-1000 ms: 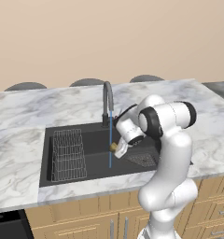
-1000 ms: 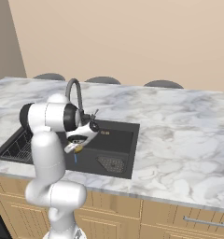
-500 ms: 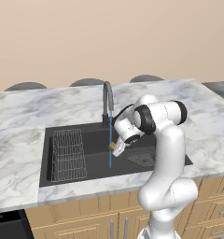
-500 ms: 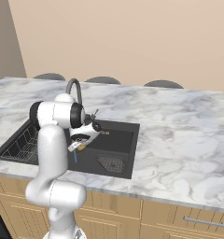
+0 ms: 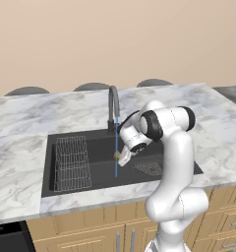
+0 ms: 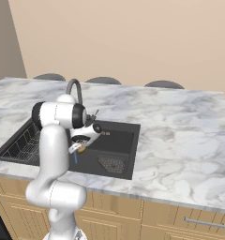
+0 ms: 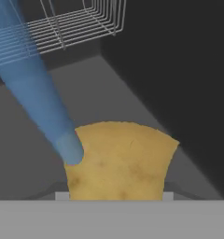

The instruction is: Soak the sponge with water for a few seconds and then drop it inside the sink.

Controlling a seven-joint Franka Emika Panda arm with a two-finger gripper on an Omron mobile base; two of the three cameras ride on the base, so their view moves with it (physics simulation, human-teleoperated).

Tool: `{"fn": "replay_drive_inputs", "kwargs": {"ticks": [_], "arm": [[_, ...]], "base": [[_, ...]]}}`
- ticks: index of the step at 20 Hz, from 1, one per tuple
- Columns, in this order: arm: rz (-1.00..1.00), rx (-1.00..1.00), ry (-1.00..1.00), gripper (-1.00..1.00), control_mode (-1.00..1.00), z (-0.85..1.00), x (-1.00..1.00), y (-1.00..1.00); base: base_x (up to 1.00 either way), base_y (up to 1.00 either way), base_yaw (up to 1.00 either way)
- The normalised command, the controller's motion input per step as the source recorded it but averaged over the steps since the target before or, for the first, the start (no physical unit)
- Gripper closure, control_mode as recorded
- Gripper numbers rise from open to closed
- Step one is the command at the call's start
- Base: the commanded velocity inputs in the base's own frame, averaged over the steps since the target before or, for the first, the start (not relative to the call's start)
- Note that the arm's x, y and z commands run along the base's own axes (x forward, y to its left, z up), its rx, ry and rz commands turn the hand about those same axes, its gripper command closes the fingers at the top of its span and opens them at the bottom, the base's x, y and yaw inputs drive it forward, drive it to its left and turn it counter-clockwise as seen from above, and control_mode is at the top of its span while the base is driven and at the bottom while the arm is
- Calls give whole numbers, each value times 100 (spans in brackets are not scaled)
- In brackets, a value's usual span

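Observation:
The mustard-yellow sponge (image 7: 118,158) sits between the fingers of my gripper (image 7: 115,196), which is shut on it. The blue water (image 7: 34,93) stream meets the sponge's top left corner. From the left base view, the gripper (image 5: 123,158) hangs over the middle of the black sink (image 5: 98,170), and the sponge (image 5: 117,156) touches the thin water (image 5: 116,142) line under the faucet (image 5: 112,106). From the right, the sponge (image 6: 81,150) shows at the gripper (image 6: 77,149) above the sink (image 6: 121,138), with water (image 6: 76,158) running down below it.
A wire rack (image 5: 71,162) fills the sink's left part. A grey mesh drain (image 5: 149,168) lies in the floor on the right. Marble countertop (image 5: 21,162) surrounds the basin. My arm's elbow arches over the sink's right side.
The hand has barely moved, and the sponge is still at the stream's edge. The water keeps running.

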Motion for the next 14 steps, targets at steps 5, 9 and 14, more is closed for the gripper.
{"fn": "replay_drive_inputs", "kwargs": {"ticks": [5, 9, 14], "arm": [[0, 0, 0, 100, -100, 0, -27, 3], [0, 0, 0, 100, -100, 0, 0, 1], [0, 0, 0, 100, -100, 0, 0, 0]], "base": [[0, 0, 0], [0, 0, 0], [0, 0, 0]]}}
